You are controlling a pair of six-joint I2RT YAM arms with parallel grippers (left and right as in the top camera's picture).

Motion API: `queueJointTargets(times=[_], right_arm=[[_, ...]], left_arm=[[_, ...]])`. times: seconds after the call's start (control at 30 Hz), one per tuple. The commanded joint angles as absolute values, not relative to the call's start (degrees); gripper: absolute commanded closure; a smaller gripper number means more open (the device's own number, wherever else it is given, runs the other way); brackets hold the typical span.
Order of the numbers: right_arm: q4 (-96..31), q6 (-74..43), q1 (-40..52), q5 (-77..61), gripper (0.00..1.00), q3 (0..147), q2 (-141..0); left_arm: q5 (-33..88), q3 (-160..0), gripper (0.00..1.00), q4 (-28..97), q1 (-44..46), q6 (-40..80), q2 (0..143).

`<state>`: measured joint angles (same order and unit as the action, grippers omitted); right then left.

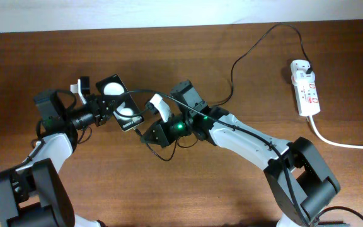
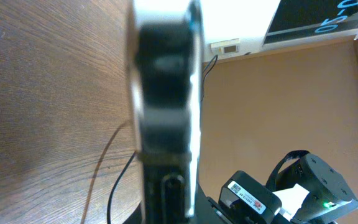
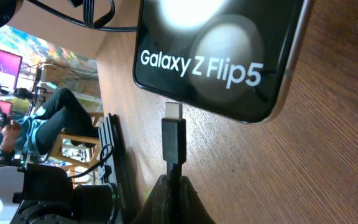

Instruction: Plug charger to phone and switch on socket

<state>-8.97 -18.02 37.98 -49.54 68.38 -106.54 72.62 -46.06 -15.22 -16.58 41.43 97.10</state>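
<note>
Two things stay unclear: the left wrist view shows the phone (image 2: 166,93) only as an edge-on blur, and whether the charger (image 3: 174,140) tip sits inside its port cannot be told. The right claw (image 3: 173,196) is pinched shut on the charger's connector at the phone's lettered end. The left claw (image 1: 98,113) grips the phone's side. The socket (image 1: 306,88) lies well apart from the phone on the tabletop (image 1: 200,195).

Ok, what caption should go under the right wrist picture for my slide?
The right end effector holds the charger tip at the edge of the phone.
</note>
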Motion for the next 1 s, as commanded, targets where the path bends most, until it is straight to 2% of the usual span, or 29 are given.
queueJointTargets(times=[0.0, 0.7, 0.97], right_arm=[[-9.02, -18.13, 38.24, -49.54, 0.96, 68.69, -105.78], [-8.32, -20.49, 38.13, -44.21, 0.96, 68.71, -105.78], [-5.26, -25.85, 38.15, -42.78, 0.96, 68.9, -105.78]], left_arm=[[74.11, -46.22, 1.0, -14.33, -16.78, 42.94, 97.38], [74.13, -46.22, 1.0, -14.31, -16.78, 44.1, 97.38], [74.15, -46.22, 1.0, -14.31, -16.78, 44.1, 97.38]])
